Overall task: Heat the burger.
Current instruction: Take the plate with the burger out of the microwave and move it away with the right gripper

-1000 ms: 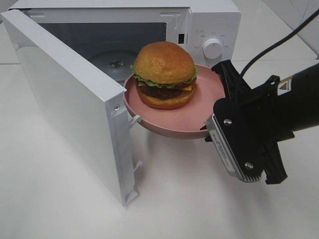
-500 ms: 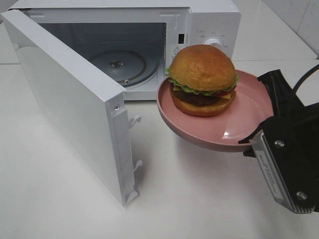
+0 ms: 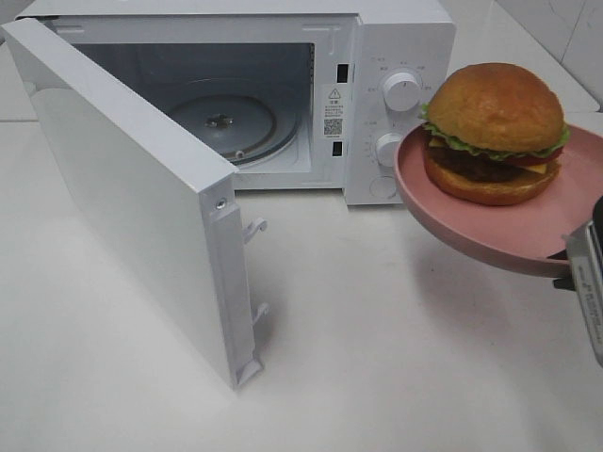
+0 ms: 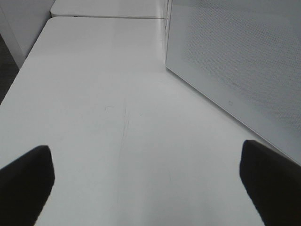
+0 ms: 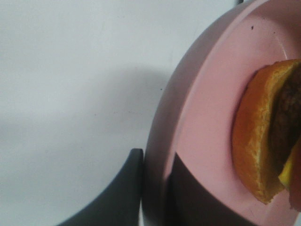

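Right end effector (image 5: 155,188) pinches plate (image 3: 471,231) rim beside burger (image 3: 495,132).

Lighting: bright, even, overhead. Soft shadow beneath door (image 3: 141,207) on surface (image 3: 377,377). Bun (image 3: 495,99) glossy. Wrist views soft; plate (image 5: 207,117) close, blurred.

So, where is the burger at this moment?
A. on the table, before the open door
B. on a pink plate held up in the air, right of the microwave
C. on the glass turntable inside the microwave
B: the burger sits on the pink plate, which the right pincer grips by its rim, above the table.
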